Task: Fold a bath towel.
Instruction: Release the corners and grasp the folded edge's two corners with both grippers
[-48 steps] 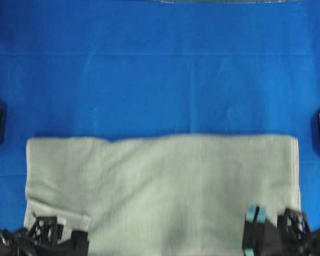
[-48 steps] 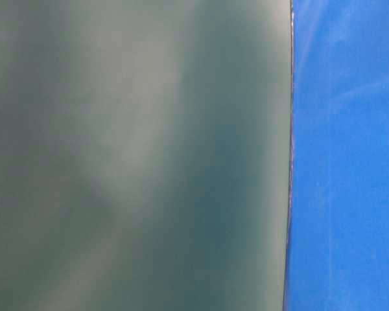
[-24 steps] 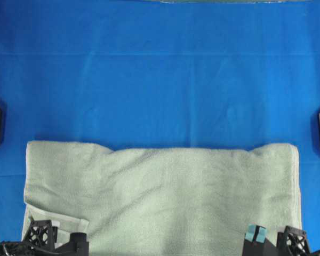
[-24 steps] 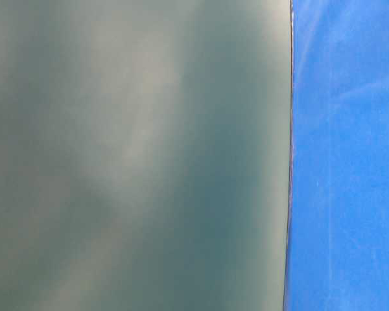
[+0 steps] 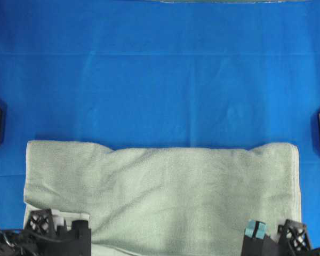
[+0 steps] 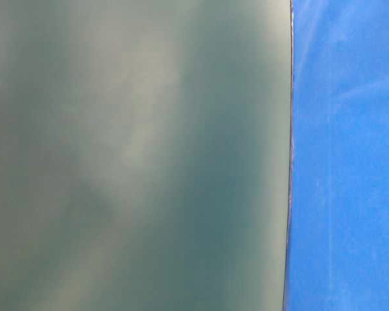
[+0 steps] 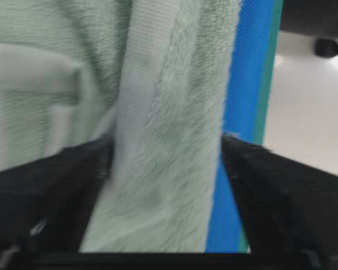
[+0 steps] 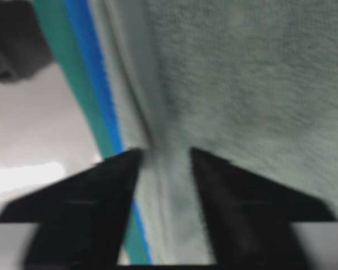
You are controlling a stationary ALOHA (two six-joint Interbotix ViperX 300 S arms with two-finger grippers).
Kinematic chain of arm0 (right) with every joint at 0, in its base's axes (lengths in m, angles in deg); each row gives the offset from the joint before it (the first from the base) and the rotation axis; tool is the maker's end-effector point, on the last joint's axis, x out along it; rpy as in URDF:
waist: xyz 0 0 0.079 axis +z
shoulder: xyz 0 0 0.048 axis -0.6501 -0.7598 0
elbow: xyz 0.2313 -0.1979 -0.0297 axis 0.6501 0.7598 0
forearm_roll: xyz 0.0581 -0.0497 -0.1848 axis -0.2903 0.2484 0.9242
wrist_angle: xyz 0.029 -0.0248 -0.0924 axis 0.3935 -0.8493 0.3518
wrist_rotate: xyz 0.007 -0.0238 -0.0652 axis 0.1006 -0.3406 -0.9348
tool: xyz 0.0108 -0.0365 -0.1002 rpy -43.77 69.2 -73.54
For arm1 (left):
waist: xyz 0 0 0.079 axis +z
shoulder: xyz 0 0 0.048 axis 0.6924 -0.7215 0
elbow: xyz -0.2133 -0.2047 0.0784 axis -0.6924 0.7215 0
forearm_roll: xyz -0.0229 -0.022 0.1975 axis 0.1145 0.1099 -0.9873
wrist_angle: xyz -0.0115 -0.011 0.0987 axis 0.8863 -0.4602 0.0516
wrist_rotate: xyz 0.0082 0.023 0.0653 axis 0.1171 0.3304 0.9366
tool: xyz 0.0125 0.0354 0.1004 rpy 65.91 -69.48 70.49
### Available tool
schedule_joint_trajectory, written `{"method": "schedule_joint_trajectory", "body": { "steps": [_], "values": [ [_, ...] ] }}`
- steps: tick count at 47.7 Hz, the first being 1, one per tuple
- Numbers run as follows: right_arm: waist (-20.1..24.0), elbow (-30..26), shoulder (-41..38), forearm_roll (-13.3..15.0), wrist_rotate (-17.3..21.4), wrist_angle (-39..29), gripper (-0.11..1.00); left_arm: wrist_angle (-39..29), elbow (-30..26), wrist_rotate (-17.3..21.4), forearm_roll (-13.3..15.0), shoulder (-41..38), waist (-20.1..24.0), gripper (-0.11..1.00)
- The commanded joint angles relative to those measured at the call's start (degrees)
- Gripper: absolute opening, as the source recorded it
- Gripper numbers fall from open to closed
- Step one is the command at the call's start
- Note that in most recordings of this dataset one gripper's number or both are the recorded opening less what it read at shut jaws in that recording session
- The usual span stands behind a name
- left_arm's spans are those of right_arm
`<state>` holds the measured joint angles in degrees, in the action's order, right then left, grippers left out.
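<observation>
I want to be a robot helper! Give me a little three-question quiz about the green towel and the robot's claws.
1. True or false: the pale sage-green terry bath towel lies on the bright blue smooth cloth.
2. The left gripper has its jaws: A) wide apart, B) shut tight, C) around a cup.
3. Fill in: in the overhead view, the left gripper and the right gripper are at the picture's ____ edge.

Key: 1 true; 2 A; 3 bottom.

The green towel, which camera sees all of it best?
The overhead view: the towel lies spread on the blue cloth, cut off only at the bottom. Both wrist views show blurry edge close-ups; the table-level view shows none.
</observation>
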<state>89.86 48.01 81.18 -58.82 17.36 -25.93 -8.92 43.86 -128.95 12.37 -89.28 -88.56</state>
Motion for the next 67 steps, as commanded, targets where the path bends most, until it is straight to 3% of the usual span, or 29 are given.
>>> {"method": "schedule_joint_trajectory", "body": {
  "steps": [1, 3, 9, 15, 24, 33, 42, 49, 60, 67],
  "values": [
    [-0.2, -1.1, 4.0, 2.2, 0.1, -3.0, 0.61, -4.1, -1.3, 0.9, -0.4, 4.6, 1.4, 0.82],
    [-0.4, -1.0, 5.9, 3.8, 0.1, -5.8, 0.64, -6.5, -1.4, 1.6, -0.8, 6.2, 2.0, 0.81],
    [-2.1, 0.5, 10.4, 7.1, 0.1, -13.7, 0.57, -13.2, -1.0, 5.1, -2.9, 12.0, 4.9, 0.79],
    [-7.0, 5.2, 15.3, 10.0, -0.5, -20.0, 0.57, -16.8, 1.6, 8.5, -6.1, 16.7, 10.0, 0.79],
    [-17.0, 13.2, 23.5, 11.4, -4.1, -20.6, 0.58, -17.3, 7.7, 12.1, -7.0, 22.8, 20.5, 0.79],
    [-21.9, 16.7, 27.8, 11.4, -9.1, -19.6, 0.58, -16.0, 10.7, 13.5, -7.0, 25.3, 22.7, 0.79],
    [-25.3, 20.6, 25.8, 11.4, -10.5, -13.7, 0.58, -11.4, 14.2, 13.5, -8.0, 23.6, 24.0, 0.79],
    [-28.4, 25.7, 23.4, 11.4, -10.6, -7.0, 0.58, -5.6, 20.2, 13.5, -9.1, 21.0, 28.5, 0.79],
    [-31.5, 31.6, 21.6, 11.3, -10.5, 1.7, 0.58, 11.4, 29.8, 13.4, -9.1, 14.9, 33.3, 0.81],
    [-31.8, 33.0, 21.0, 11.2, -10.2, 4.0, 0.58, 17.4, 30.9, 13.1, -8.1, 11.6, 33.2, 0.80]
  ]
}}
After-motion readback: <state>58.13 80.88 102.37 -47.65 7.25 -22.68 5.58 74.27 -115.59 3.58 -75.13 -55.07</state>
